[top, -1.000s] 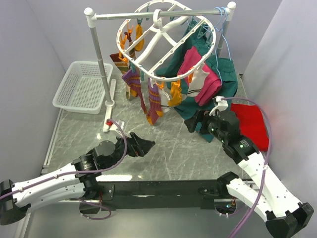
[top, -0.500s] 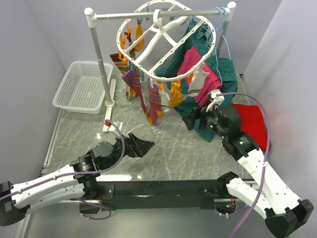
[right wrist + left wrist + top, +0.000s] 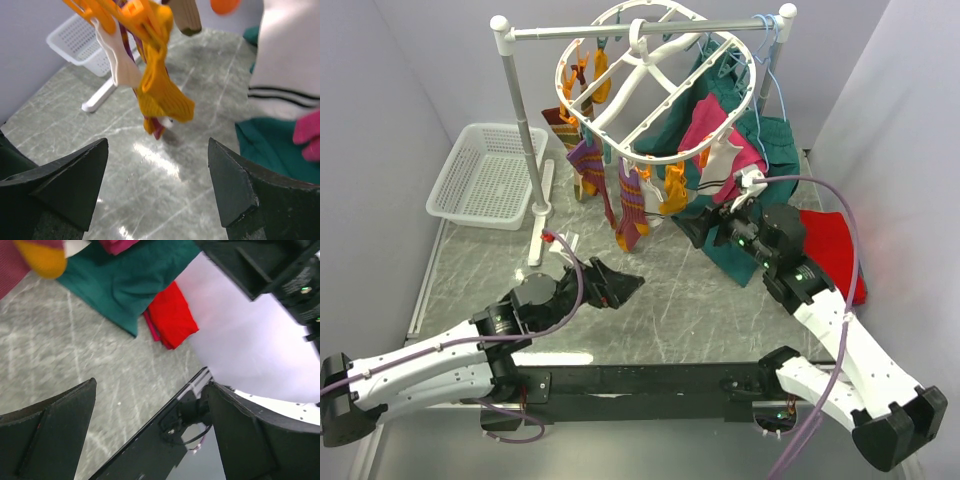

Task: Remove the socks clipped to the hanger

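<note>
Socks striped in maroon, purple, orange and mustard dangle from clips on the near rim of the white oval hanger, above the far middle of the surface. Closest to the near edge, the left gripper hovers well above the surface, left of centre, its fingers spread wide with nothing between them. Further in and to the right, the right gripper is likewise spread and empty. It points at a mustard sock hanging just ahead, clear of both fingers. A red cloth lies by the right edge. Behind the socks hang a magenta garment and dark green clothes. A white basket sits in the far left corner.
</note>
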